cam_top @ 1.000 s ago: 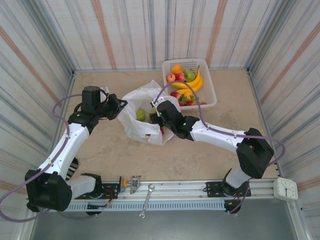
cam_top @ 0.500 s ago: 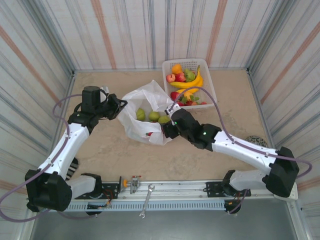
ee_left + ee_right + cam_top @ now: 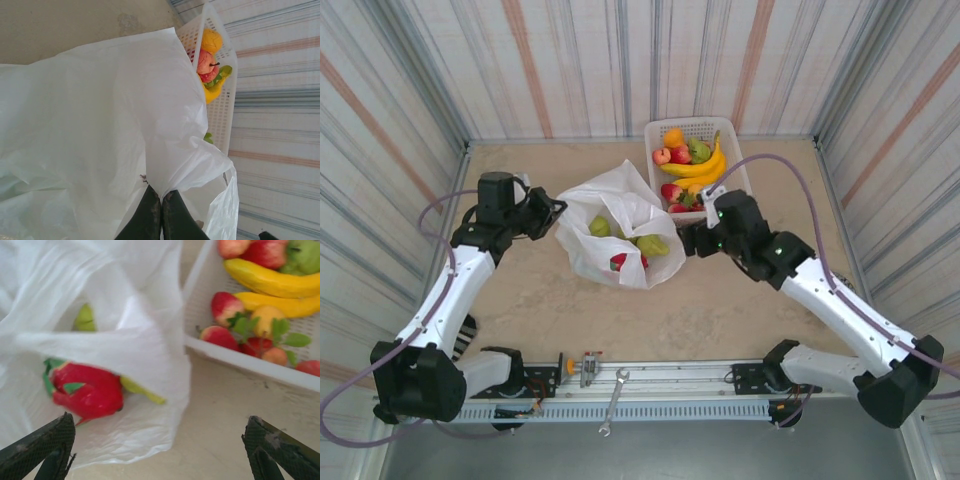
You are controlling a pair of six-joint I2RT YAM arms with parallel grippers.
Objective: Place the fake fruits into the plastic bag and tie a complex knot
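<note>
Left claw (image 3: 556,212): fingers pressed together, pinching the rim of the plastic bag (image 3: 620,205). In the left wrist view the two dark fingers (image 3: 150,215) meet on a fold of the bag's white film (image 3: 100,125), which spreads ahead of and above their tips. Beyond it stands a white basket (image 3: 220,115) with an orange (image 3: 212,41) and an apple (image 3: 206,62).

Right claw (image 3: 686,240): fingers spread wide, holding nothing, just beside the bag on the side away from the left claw. The bag lies on the table (image 3: 520,290) between the two claws, its mouth open, with three green pears (image 3: 600,227) inside.

Right wrist view: between the parted fingers (image 3: 37,445) lies bare table (image 3: 215,430). Ahead, toward its left finger, a red dragon fruit (image 3: 90,390) sits in the bag (image 3: 125,340), with a pear (image 3: 85,317) farther off. Ahead, toward the other finger, the basket (image 3: 240,362) holds bananas (image 3: 270,282) and small red fruits.
</note>
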